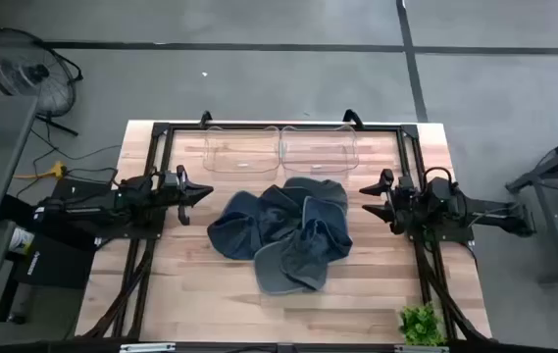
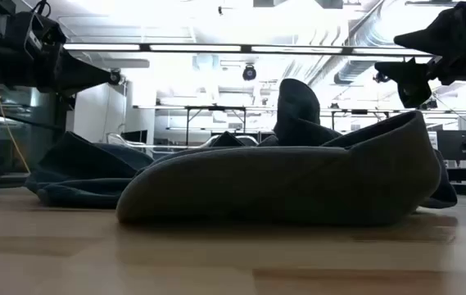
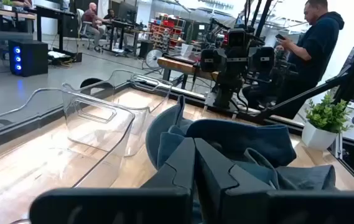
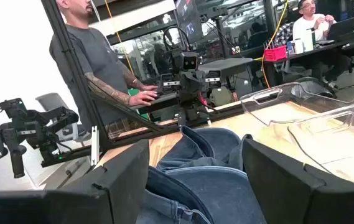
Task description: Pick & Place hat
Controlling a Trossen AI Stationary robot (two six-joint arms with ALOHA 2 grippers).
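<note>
1. At the table's left edge: left gripper, fingers pressed together on nothing, raised above the wood and pointing toward the middle; arm stretched level, wrist straight.
2. Along the far edge, middle: 2 clear bins side by side, left bin and right bin, both holding nothing visible.
3. In the middle, just in front of the bins: heap of dark blue hats, several tangled together, spread roughly from left edge side to right edge side with a lobe reaching toward the near edge; nearest flap seen in the low view as a wide grey-blue hump.
4. At the right edge: right gripper, fingers spread wide, nothing between them, hanging above the wood with tips aimed at the heap.
5. Key relation, judged: heap lying straight ahead of and below both sets of tips; right one looks nearer the cloth and already parted, so better placed for the pick; a drop and short reach inward needed.
6. At the near right corner: small green plant, well apart from the heap.
</note>
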